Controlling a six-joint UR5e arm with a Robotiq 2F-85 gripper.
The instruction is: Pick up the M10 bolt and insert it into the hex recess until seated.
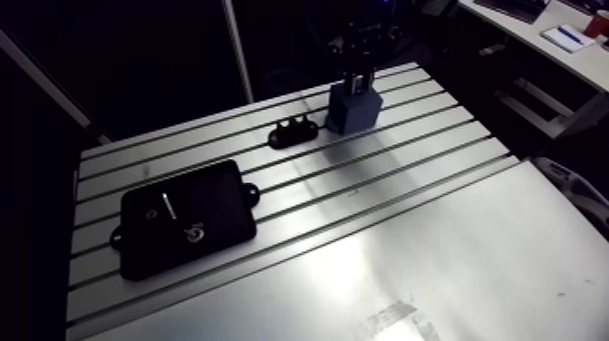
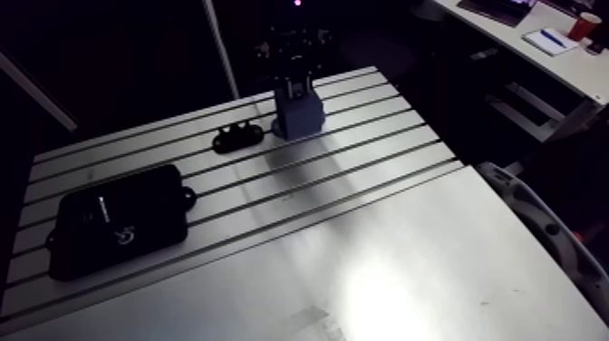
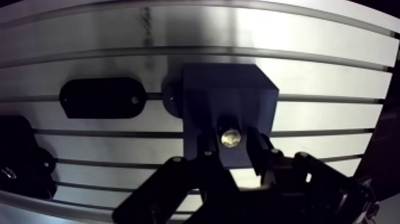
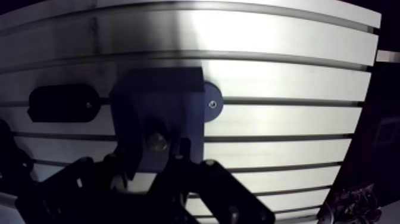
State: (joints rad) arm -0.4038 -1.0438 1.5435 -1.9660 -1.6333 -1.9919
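Wrist view first: what did the gripper (image 3: 233, 145) have hold of?

— Nothing. Its fingers (image 3: 205, 162) were apart, clear of the bolt on each side, with the brassy head showing between them.

And where did the bolt sit?

— At the top of the blue block (image 3: 229, 95), between the fingers. Whether it stood in the block or on top of it could not be made out; its shank was hidden.

What stood round the block?

— A black oval plate (image 3: 101, 98) lay flat on the bench (image 3: 321, 119) just beside it, not touching. A round lug (image 4: 211, 104) with a screw in it stuck out of the block's foot on the side away from the plate.

Did the arm view add anything?

— The gripper hung upright over the block at the far side of the bench. A flat black tray (image 1: 213, 195) lay well apart from both, nearer the camera, with a few pale bits (image 1: 169, 204) on it, too small to name.
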